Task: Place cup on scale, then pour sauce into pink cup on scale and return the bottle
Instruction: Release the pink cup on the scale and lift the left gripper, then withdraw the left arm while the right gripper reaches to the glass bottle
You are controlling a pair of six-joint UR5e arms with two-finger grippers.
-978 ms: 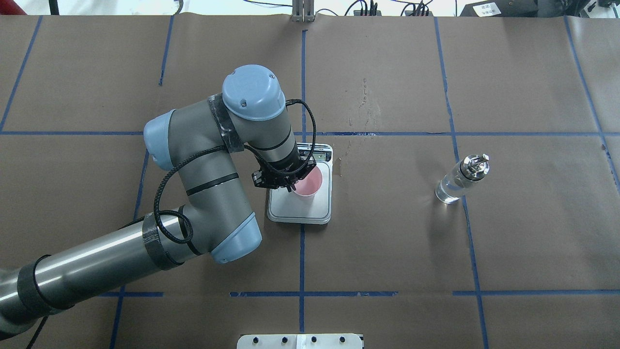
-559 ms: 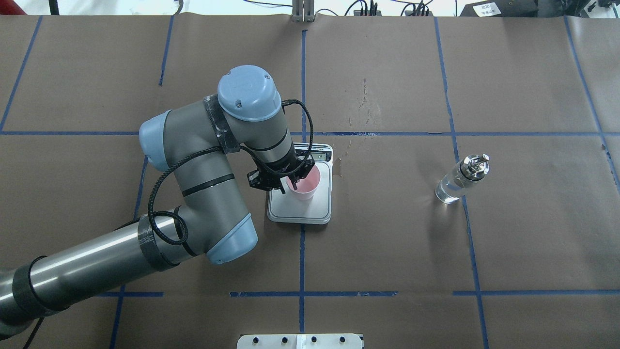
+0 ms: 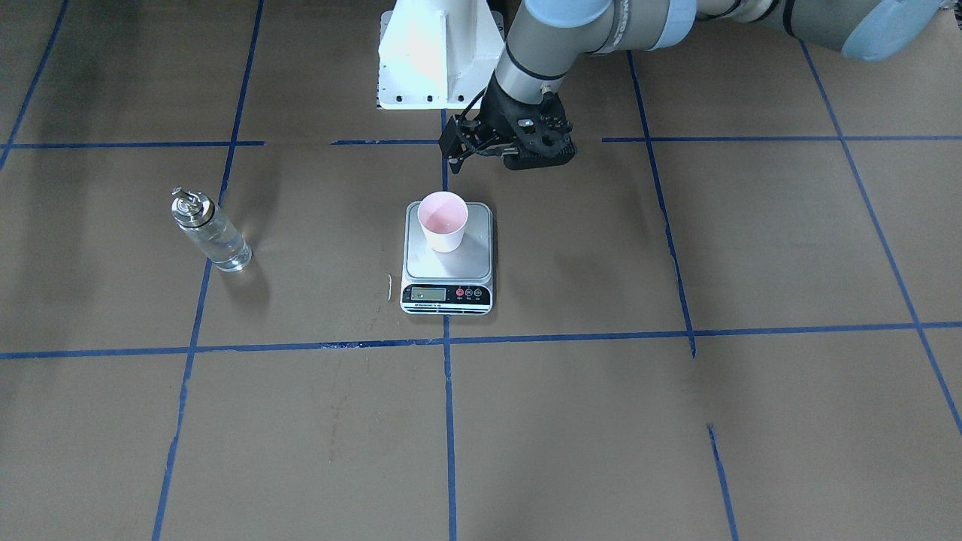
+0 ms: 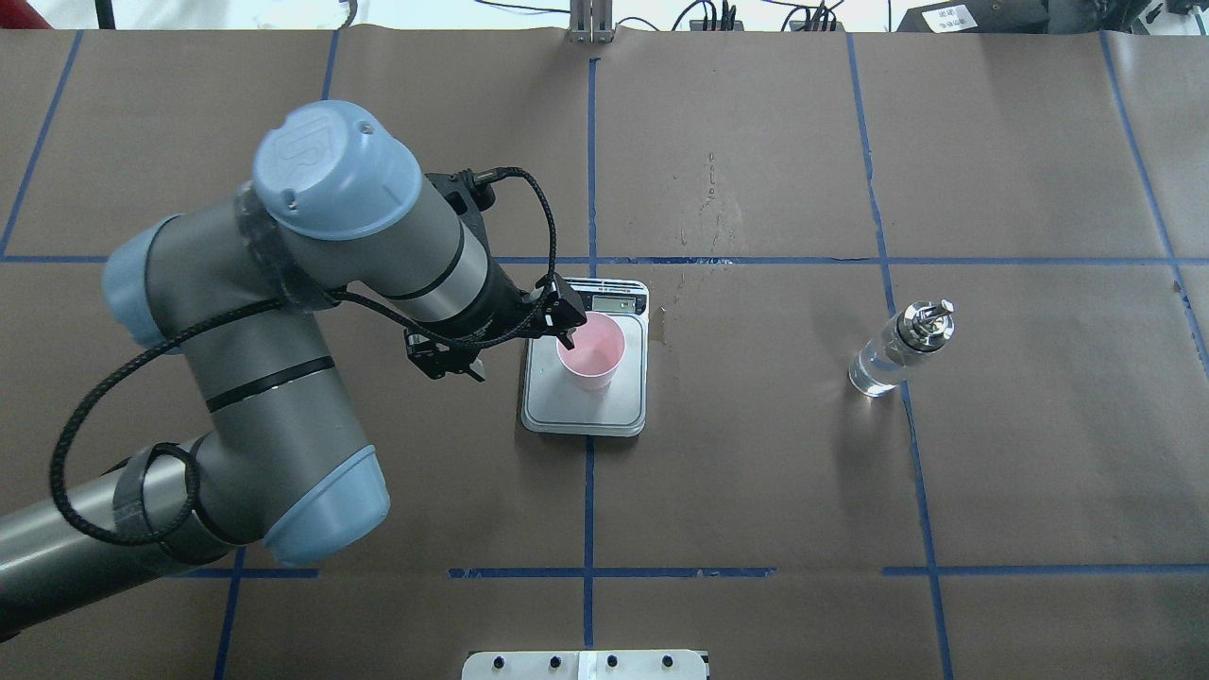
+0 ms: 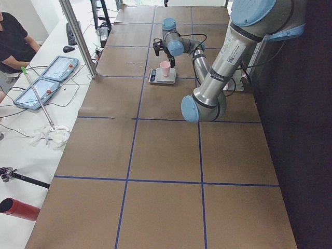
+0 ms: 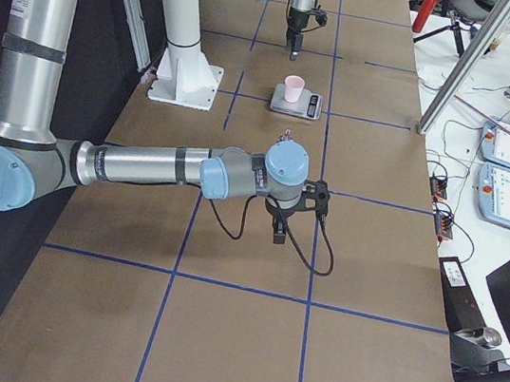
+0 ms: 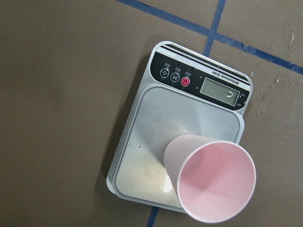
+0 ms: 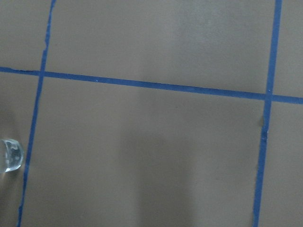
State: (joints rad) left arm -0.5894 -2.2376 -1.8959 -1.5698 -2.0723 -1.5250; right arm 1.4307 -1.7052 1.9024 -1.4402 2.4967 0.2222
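The pale pink cup stands upright on the near half of the silver scale, empty. My left gripper hovers open, above the cup and on its robot side, touching nothing. The clear glass bottle with its silver spout stands upright on the table well to the robot's right, with clear sauce inside. Its edge shows at the left of the right wrist view. My right gripper appears only in the exterior right view, near the bottle; it is open.
Brown paper with blue tape lines covers the table. Small wet marks lie beside the scale. The white robot base sits at the near edge. A side bench with tablets and a seated person lie beyond the far edge.
My left gripper has let go of the cup's rim, risen and drawn back to the left. The cup stays standing on the scale. The bottle has not moved.
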